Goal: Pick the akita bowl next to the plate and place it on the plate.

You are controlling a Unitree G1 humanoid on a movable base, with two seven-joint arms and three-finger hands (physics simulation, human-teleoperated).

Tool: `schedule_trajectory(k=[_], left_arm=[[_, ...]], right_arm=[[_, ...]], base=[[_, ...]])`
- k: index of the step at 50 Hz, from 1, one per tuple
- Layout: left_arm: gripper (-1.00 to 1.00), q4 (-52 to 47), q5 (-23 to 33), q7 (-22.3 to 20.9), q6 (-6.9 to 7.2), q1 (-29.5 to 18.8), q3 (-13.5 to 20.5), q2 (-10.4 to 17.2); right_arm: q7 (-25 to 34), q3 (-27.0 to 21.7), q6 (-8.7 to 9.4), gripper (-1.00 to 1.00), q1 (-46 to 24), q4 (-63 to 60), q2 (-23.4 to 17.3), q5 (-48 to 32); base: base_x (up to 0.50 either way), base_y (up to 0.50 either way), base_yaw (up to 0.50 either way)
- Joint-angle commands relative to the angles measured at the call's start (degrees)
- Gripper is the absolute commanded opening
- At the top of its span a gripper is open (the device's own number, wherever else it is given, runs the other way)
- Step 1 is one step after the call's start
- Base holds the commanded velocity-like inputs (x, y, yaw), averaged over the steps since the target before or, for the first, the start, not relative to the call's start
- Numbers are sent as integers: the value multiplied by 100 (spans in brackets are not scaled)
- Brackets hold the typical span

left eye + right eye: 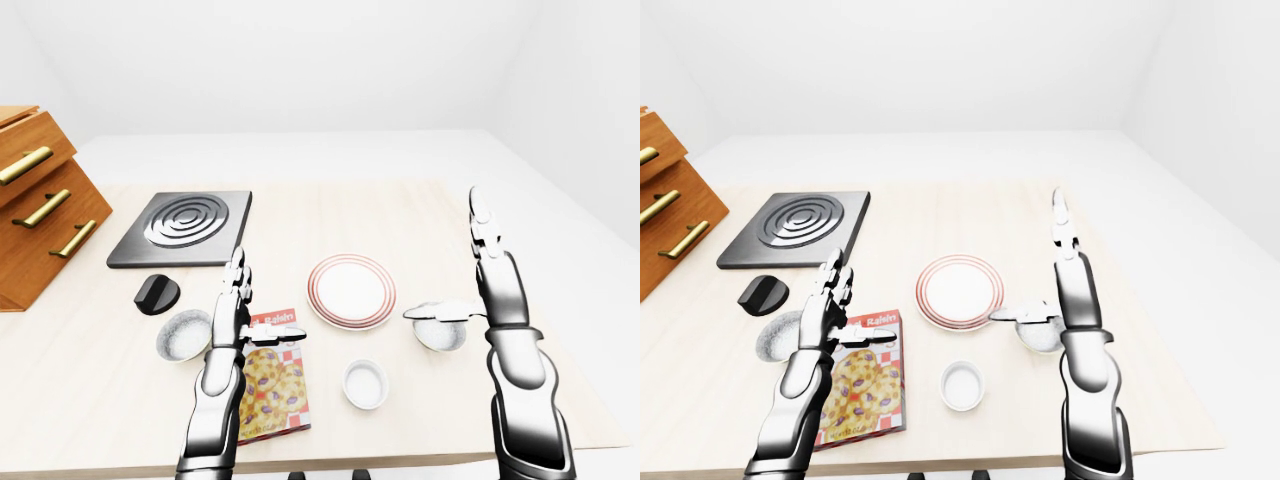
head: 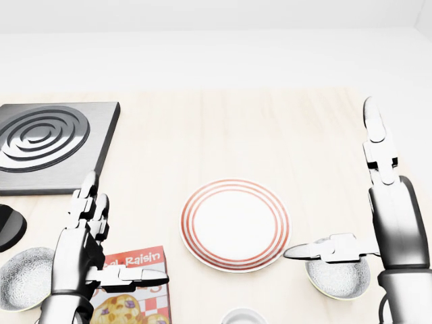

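Note:
The white plate (image 2: 235, 224) with red rings lies in the middle of the light wooden table (image 2: 223, 135). Just to its right sits a grey speckled akita bowl (image 2: 337, 278). My right hand (image 2: 337, 196) hovers above that bowl, open, fingers pointing up and thumb stretched left over the bowl's rim; nothing is in it. A second, similar bowl (image 2: 25, 277) sits at the lower left. My left hand (image 2: 127, 228) is open over the cookie box (image 1: 272, 375), holding nothing.
A white ramekin (image 1: 366, 383) stands below the plate. A black burner plate (image 1: 185, 225) lies at the upper left, with a black knob (image 1: 157, 294) below it. A wooden drawer cabinet (image 1: 40, 200) stands at the far left. The table's right edge runs close to the bowl.

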Motion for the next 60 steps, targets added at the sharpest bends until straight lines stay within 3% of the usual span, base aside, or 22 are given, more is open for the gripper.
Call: schedule_trajectory(k=[1,9,11,12,15,17,18,23,24,25,26,29,32,35,36,37,40,42,45,49,57,60], left_arm=[[100,-74,-1,8,64,11,-4,-1],[100,36,-28,-10,-22,-8,20,6],[100,15,-33,-3,8,-13,20,4],[100,-86,-28,9,94,0,8,1],[100,-41,-32,2,47,4,14,1],[100,-104,-28,9,96,15,7,-1],[100,-5,-32,5,13,-3,21,1],[100,74,-35,7,-48,-17,25,3],[100,-8,-33,17,19,-2,15,0],[100,-131,-29,30,120,22,0,-6],[100,-146,-27,32,129,28,-2,-7],[100,45,-31,17,-32,-4,18,-1],[100,-29,-33,26,37,2,11,-1],[100,38,-38,17,-16,-9,22,3],[100,-84,-32,32,87,9,6,-3],[100,-14,-37,23,24,4,15,-1],[100,-52,-39,22,47,21,14,-1],[100,62,-44,8,-52,0,30,6],[100,102,-46,5,-87,-4,35,7],[100,-17,-47,11,13,17,30,8],[100,104,-46,4,-86,-3,40,9],[100,39,-45,13,-29,5,32,6]], right_arm=[[261,-134,0,100,81,-392,-45,-465],[332,-143,0,100,225,-444,-6,-855],[360,-192,0,100,322,-583,-17,-1046],[380,-215,0,100,342,-625,-7,-1096],[494,-314,0,100,513,-822,38,-1113],[550,-346,0,100,551,-890,67,-1130],[576,-388,0,100,655,-978,57,-1245],[729,-570,0,100,978,-1158,175,-1461],[761,-617,0,100,1025,-1178,209,-1480],[787,-668,-108,100,1102,-1206,224,-1538],[838,-712,-150,100,1145,-1240,259,-1545],[961,-834,-548,100,1380,-1323,320,-1782],[1159,-890,-749,100,1530,-1415,461,-1835],[1302,-910,-960,100,1693,-1489,559,-1928],[1371,-918,-1000,100,1741,-1533,596,-1963],[1398,-934,-1000,100,1770,-1545,622,-1999],[1427,-980,-1000,100,1871,-1540,709,-2016],[1405,-998,-1000,100,1955,-1475,764,-2044],[1374,-989,-1000,100,2056,-1396,848,-2129],[1347,-1023,-1000,100,2096,-1422,862,-2284],[1074,-1063,-1000,100,2215,-1218,919,-2581],[931,-1082,-1000,100,2260,-1109,933,-2693]], base=[[0,0,0],[0,0,0],[0,0,0],[0,0,0],[0,0,0],[0,0,0],[0,0,0],[0,0,0],[0,0,0],[0,0,0],[0,0,0],[0,0,0],[0,0,0],[0,0,0],[0,0,0],[0,0,0],[0,0,0],[0,0,0],[0,0,0],[0,0,0],[0,0,0],[0,0,0]])
